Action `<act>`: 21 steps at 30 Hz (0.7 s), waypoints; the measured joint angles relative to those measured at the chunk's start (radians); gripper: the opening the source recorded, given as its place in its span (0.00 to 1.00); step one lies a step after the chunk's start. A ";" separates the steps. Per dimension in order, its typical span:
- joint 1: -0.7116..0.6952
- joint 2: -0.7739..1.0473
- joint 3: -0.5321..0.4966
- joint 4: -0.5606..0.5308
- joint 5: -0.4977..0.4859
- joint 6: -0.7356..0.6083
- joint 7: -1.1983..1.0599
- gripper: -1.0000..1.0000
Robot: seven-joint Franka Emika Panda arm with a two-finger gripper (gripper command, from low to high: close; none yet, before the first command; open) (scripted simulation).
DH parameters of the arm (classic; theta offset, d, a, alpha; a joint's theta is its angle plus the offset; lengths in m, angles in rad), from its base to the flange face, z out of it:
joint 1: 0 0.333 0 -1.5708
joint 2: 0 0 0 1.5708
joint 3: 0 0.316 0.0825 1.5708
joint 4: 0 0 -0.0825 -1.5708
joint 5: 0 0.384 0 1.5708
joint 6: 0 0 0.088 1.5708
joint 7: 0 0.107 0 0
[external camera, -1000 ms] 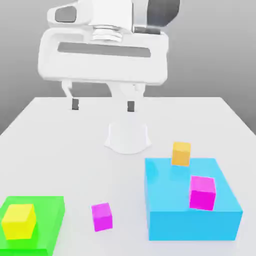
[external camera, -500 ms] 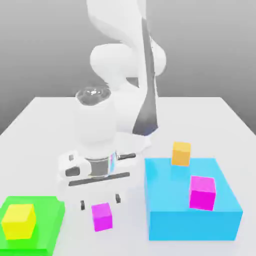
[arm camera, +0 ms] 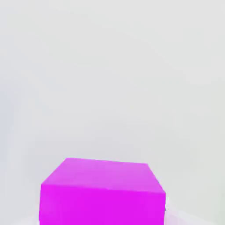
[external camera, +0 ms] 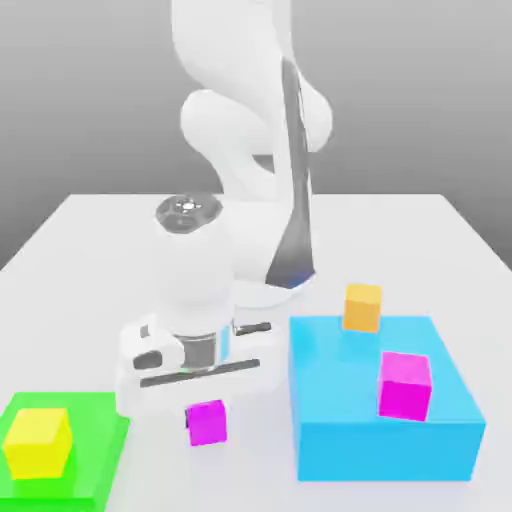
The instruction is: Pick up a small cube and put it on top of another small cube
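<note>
Small magenta cube (external camera: 207, 423) is now gripped and shifted slightly from its earlier spot; gripper (external camera: 206, 418), open before, is now clamped on it, low over the worktop (external camera: 370, 240). Pick seems done; lift and carry to the small orange cube (external camera: 362, 308) on the blue block (external camera: 385, 448) are judged next. Orange target is shown in exterior view; in hand view, magenta cube's broad top face is seen close up.

Exterior view: set beyond claw (external camera: 208, 420), opposite arm base (external camera: 258, 290), facing both, looking down across table (external camera: 370, 240), well apart from claw. Hand view: mounted above claw, very near pink cube (external camera: 207, 424) at claw. Both share that cube.
</note>
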 joint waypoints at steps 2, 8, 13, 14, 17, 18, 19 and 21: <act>0.027 -0.073 0.018 -0.019 -0.026 -0.054 0.003 0.00; 0.147 -0.290 0.076 -0.080 -0.041 -0.210 -0.052 0.00; 0.255 -0.472 0.128 -0.132 -0.013 -0.339 -0.129 0.00; 0.279 -0.508 0.137 -0.142 -0.005 -0.365 -0.146 0.00; 0.352 -0.618 0.164 -0.174 0.019 -0.443 -0.198 0.00; 0.377 -0.654 0.172 -0.184 0.027 -0.469 -0.216 0.00; 0.402 -0.691 0.180 -0.194 0.036 -0.496 -0.234 0.00; 0.455 -0.764 0.193 -0.215 0.052 -0.549 -0.269 0.00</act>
